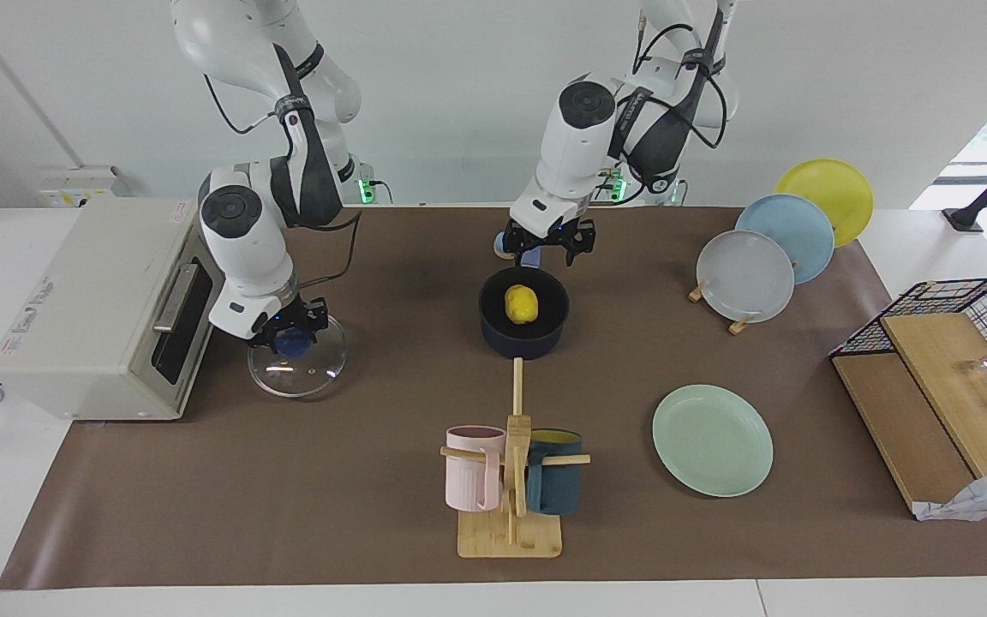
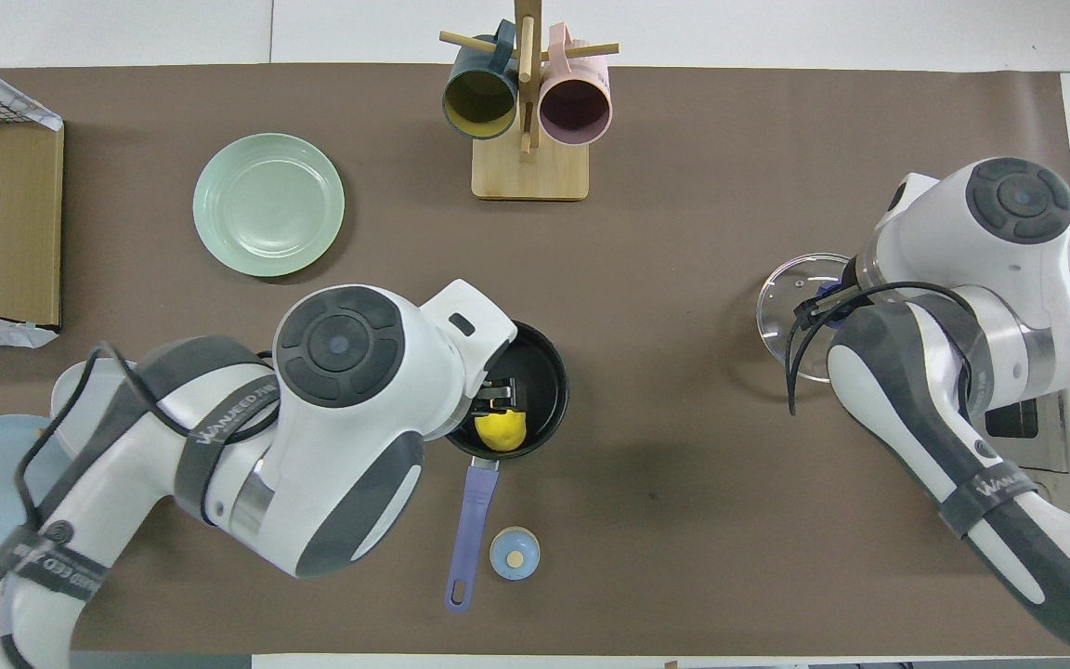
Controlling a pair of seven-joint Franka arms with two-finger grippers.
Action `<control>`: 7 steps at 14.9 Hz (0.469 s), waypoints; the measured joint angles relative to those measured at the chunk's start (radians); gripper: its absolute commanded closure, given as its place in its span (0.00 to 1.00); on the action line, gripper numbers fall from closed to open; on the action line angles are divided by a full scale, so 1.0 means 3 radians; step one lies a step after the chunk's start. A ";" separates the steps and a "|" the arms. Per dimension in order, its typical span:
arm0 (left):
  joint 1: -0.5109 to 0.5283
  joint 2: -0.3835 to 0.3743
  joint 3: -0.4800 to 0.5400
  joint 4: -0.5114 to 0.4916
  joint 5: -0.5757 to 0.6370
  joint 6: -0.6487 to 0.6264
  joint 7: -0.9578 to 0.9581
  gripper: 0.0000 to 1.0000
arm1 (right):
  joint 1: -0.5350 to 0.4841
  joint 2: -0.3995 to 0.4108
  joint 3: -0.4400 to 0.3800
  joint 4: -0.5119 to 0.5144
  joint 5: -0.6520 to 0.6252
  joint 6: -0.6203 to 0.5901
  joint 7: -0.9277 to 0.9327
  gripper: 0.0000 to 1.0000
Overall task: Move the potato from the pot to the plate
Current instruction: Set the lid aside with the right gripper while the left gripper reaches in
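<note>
The potato (image 1: pixel 522 304) lies in the bottom of the pot (image 1: pixel 523 330), uncovered and ready to be picked from above, which is why the left gripper (image 1: pixel 545 244) hangs over the pot's robot-side rim with its fingers spread and nothing between them; it is above the potato and not touching it, and from there a short drop and a small shift would, I judge, put a finger on each side of the lump. The pot's blue handle (image 2: pixel 470 525) points back toward the robots, under that arm, and a small blue knob-like cap (image 2: pixel 515 554) sits on the mat beside it. The way in is free because the glass lid (image 1: pixel 296 368) is off the pot: the right gripper (image 1: pixel 292 336) is clenched on the lid's blue knob, holding it low over the mat in front of the toaster oven (image 1: pixel 108 308), well apart from the left gripper and out of its path. The plate (image 1: pixel 712 440), bare, waits toward the left arm's end of the table, well apart from the left gripper and clear of the mug stand (image 1: pixel 511 480), so the carry should be unobstructed.
</note>
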 measured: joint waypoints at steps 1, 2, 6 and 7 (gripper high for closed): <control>-0.0025 0.0034 0.0000 -0.0062 0.0000 0.0123 -0.0037 0.00 | -0.0012 -0.0051 0.0000 -0.0134 0.0003 0.0160 0.0000 0.01; -0.0041 0.0055 0.0002 -0.0125 0.0000 0.0226 -0.0099 0.00 | -0.0025 -0.0094 0.0000 -0.0237 0.0003 0.0269 0.0000 0.00; -0.0080 0.0156 0.0005 -0.0267 0.0000 0.0491 -0.0324 0.00 | -0.0055 -0.0182 -0.0002 -0.0289 0.0005 0.0311 0.0000 0.00; -0.0098 0.0203 0.0006 -0.0276 0.0000 0.0534 -0.0362 0.00 | -0.0057 -0.0196 -0.0002 -0.0200 0.0021 0.0195 0.0000 0.00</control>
